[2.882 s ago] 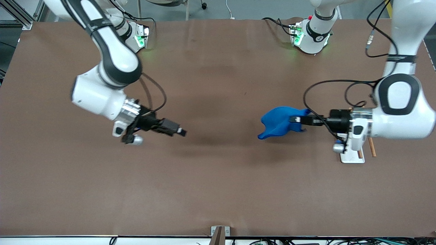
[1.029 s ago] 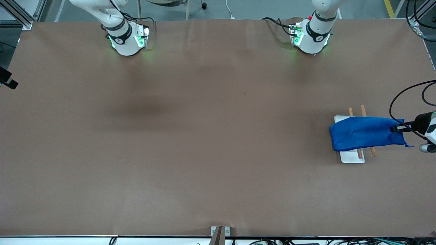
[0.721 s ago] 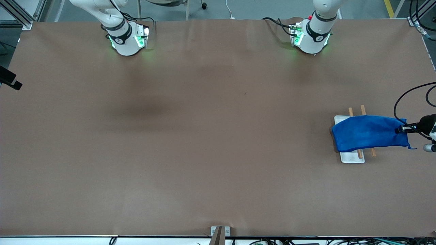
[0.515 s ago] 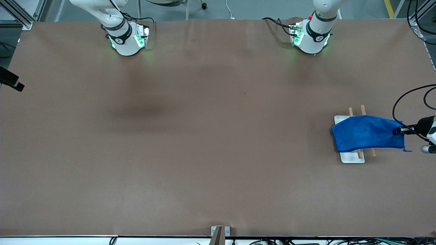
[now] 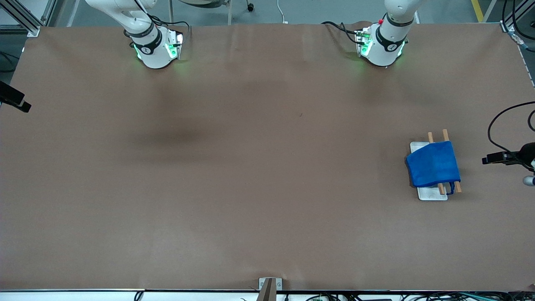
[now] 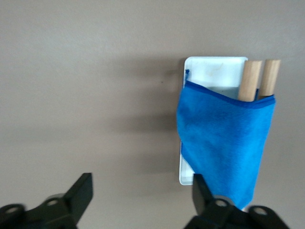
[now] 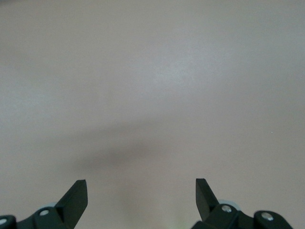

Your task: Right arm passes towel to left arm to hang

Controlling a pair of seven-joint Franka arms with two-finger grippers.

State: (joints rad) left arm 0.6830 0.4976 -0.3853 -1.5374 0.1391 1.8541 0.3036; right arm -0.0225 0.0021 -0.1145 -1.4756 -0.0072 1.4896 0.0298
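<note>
My left gripper (image 5: pixel 485 160) hangs over bare table toward my left arm's end, fingers spread, grasping nothing. The towel (image 5: pixel 433 169) drapes over two wooden rods (image 5: pixel 445 135) (on a white rack base (image 5: pixel 430 194)). My right gripper (image 7: pixel 141 193), also spread, waits over bare table.

White arm bases (image 5: pixel 380 46) with green lights, black bands, black cables.

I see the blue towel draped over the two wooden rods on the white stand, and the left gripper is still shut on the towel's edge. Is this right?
Not quite. The towel does drape over the two wooden rods on the white stand, but the left gripper is open and apart from it. The left wrist view shows the fingers spread wide with nothing between them.
</note>
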